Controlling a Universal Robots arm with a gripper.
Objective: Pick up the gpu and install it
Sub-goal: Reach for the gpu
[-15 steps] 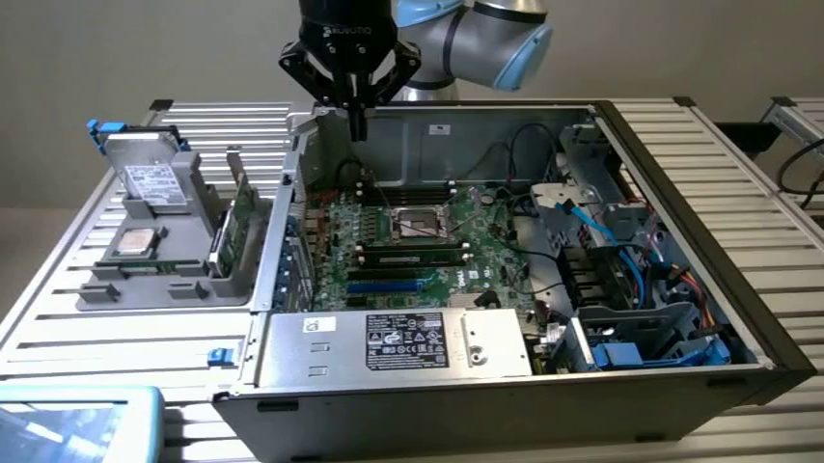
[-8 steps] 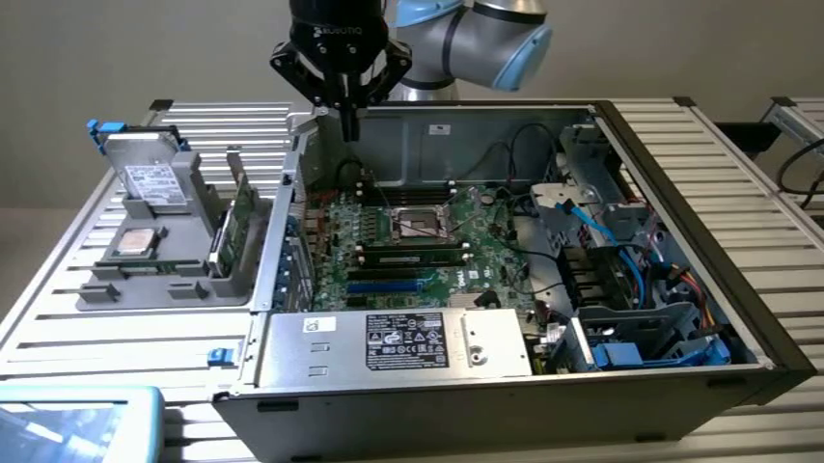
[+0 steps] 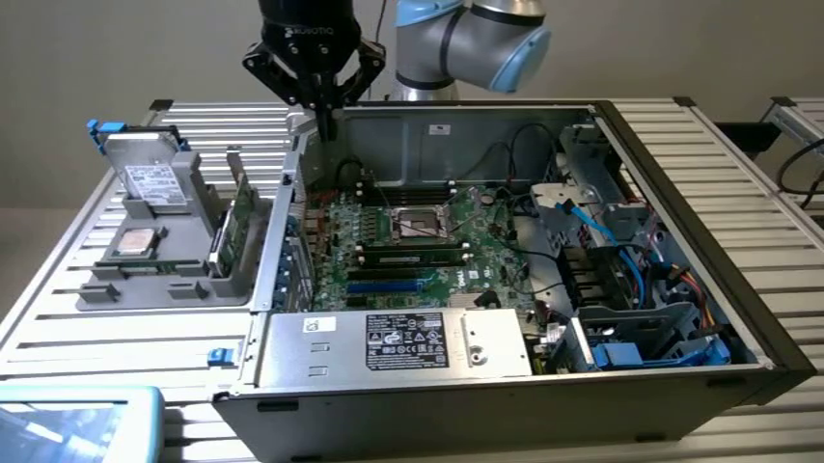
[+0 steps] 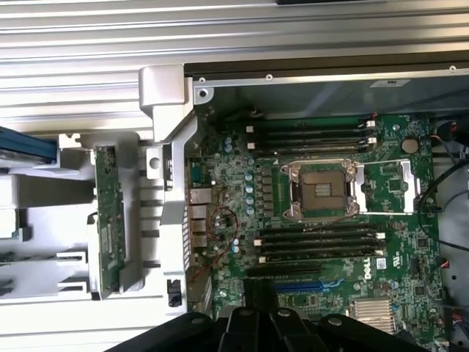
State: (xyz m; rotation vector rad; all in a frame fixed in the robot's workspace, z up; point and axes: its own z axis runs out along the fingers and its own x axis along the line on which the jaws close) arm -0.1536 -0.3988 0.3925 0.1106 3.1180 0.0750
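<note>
GPU (image 4: 110, 235) stands on edge in grey holder (image 3: 154, 289) on slatted worktop (image 3: 77, 328), beside open computer case (image 3: 701, 178). Exterior view: hand (image 3: 324, 114) closed, empty, above case's far corner.

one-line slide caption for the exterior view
pincer above the open computer case corner, gpu upright in the grey holder alongside

The exterior view looks slantwise down over the whole computer case (image 3: 515, 415). The wrist view faces straight down, nearer — both share the motherboard (image 3: 483, 241).
</note>
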